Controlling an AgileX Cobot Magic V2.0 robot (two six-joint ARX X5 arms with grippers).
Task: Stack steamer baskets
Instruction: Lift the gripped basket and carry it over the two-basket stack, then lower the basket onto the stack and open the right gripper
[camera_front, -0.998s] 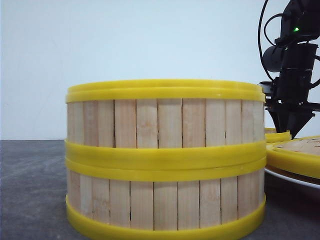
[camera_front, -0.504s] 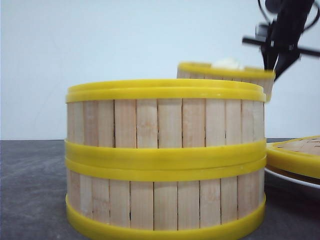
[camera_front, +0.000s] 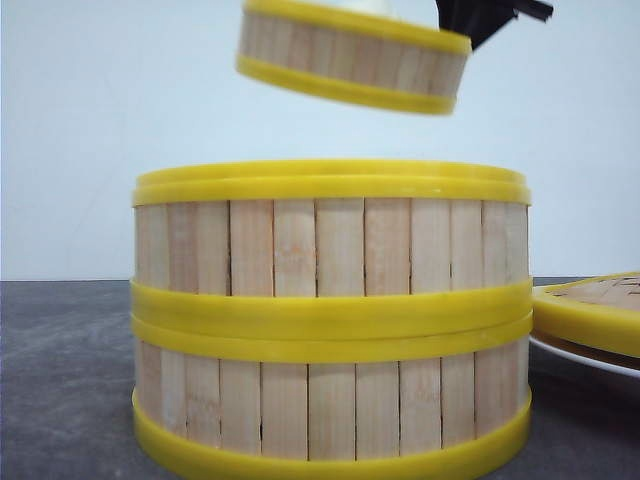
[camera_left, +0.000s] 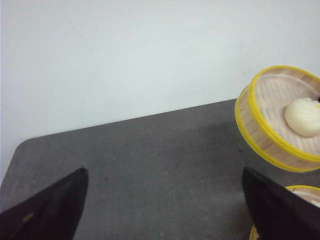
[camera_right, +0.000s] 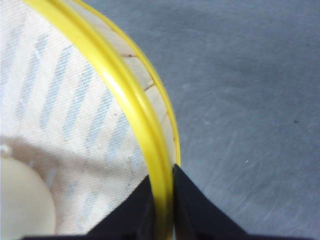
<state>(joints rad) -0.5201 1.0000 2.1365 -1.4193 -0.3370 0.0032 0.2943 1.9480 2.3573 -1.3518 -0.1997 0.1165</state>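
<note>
- Seen from the front, where the two stacked baskets (camera_front: 330, 320) fill most of the picture on the dark tabletop (camera_front: 60, 380), the third steamer basket (camera_front: 352, 55) hangs tilted in the air above them, clear of the top rim.
- Only a black tip of the right end effector (camera_front: 487, 18) shows there, at the raised basket's right edge; this view does not reveal the inside of any basket.
- At the right edge of the front view a yellow-rimmed slatted lid (camera_front: 592, 308) lies on a white plate (camera_front: 580, 356), just beside the stack.
- The left wrist view looks down into the raised basket (camera_left: 280, 117) and shows a white bun (camera_left: 303, 116) on its cloth-lined floor, with part of the stack's rim (camera_left: 295, 192) below it.
- The left end effector (camera_left: 162, 207) is spread wide, holding nothing, over bare tabletop.
- The right wrist view alone shows the grip: the right end effector (camera_right: 161, 200) is pinched narrow on the basket's yellow rim (camera_right: 135, 120), one finger inside, one outside, with a cloth liner (camera_right: 65, 110) and bun (camera_right: 22, 200) within.
</note>
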